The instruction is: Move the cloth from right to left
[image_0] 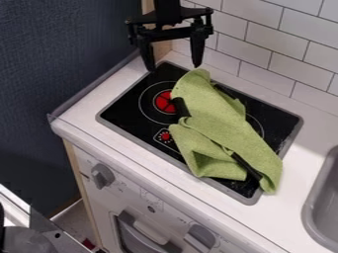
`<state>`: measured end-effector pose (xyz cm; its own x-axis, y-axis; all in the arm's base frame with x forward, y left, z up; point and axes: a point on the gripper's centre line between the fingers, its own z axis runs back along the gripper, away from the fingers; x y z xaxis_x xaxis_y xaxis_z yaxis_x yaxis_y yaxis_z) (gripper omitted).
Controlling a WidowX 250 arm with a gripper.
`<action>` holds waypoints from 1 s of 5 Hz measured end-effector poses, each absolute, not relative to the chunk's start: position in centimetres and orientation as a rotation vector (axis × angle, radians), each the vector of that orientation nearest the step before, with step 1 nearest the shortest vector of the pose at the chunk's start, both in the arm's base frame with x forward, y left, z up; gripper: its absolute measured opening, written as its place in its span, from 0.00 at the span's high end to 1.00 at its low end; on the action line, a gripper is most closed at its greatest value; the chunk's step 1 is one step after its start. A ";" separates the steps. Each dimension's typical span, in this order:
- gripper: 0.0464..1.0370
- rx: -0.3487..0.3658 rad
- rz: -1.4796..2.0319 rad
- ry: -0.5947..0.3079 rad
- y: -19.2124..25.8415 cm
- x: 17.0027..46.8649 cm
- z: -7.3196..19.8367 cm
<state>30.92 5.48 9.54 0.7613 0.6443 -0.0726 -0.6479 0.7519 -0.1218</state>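
Note:
The black gripper (174, 63) hangs over the back left part of the stove, its two fingers spread apart with nothing between them. A green cloth (223, 126) lies crumpled across the middle and right of the black stovetop (125, 111), to the right of and below the gripper in the view. Its lower end reaches the stovetop's front right edge. Dark parts show at the folds of the cloth; whether they are a separate object beneath it, I cannot tell. The red burner mark (165, 102) is partly exposed at the cloth's left.
A grey sink (323, 207) is set into the counter (300, 158) at the right. White wall tiles (264, 37) rise behind the stove, and a dark wall (53, 59) stands at the left. Knobs (102, 175) are on the front panel below.

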 end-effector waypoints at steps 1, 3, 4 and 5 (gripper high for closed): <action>0.04 -0.138 0.713 0.071 5.4 30.6 8.2; 0.04 -0.091 0.819 0.121 6.1 31.6 3.9; 0.04 -0.126 0.826 0.124 6.3 32.8 2.2; 0.04 -0.120 0.829 0.163 6.9 33.3 0.5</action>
